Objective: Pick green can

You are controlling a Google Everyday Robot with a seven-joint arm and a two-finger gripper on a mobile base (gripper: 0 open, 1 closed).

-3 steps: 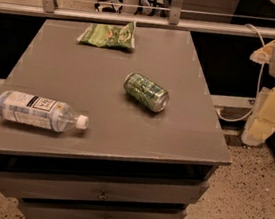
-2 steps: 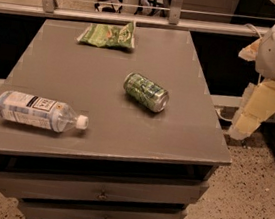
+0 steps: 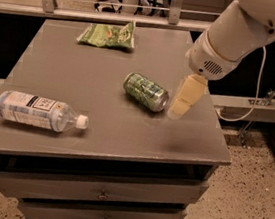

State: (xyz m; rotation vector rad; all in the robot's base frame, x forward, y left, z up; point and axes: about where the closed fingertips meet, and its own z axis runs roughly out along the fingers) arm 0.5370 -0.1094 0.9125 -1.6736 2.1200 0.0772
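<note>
Just the one camera view, so here goes. A grey flat-topped desk (image 3: 97, 144) with drawers stacked under it took up most of the shot.

The green can (image 3: 146, 92), a small cylindrical metal drink can with a pale mottled pattern and silver ends, was lying on its side a bit right of the middle of the desk top. One silver end faced the front right.

The robot's hand (image 3: 179, 109), a cream-coloured piece hanging down from the big rounded white arm (image 3: 237, 39), sat just beside that right end of the can, low over the desk. It was beside the can, not around it. Honestly couldn't tell if it was touching the can or just short of it. Couldn't tell whether the hand was apart or together either.

A clear plastic water bottle (image 3: 40, 112) with a white cap and a paper label lay on its side near the front left corner, cap pointing right, well apart from the can. A flat crinkled green snack bag (image 3: 108, 34) lay near the back edge, left of centre, also well away from the can.

Off to the right, a thin white cable (image 3: 256, 87) drooped down past the desk's side, over a speckled floor (image 3: 245, 206).
</note>
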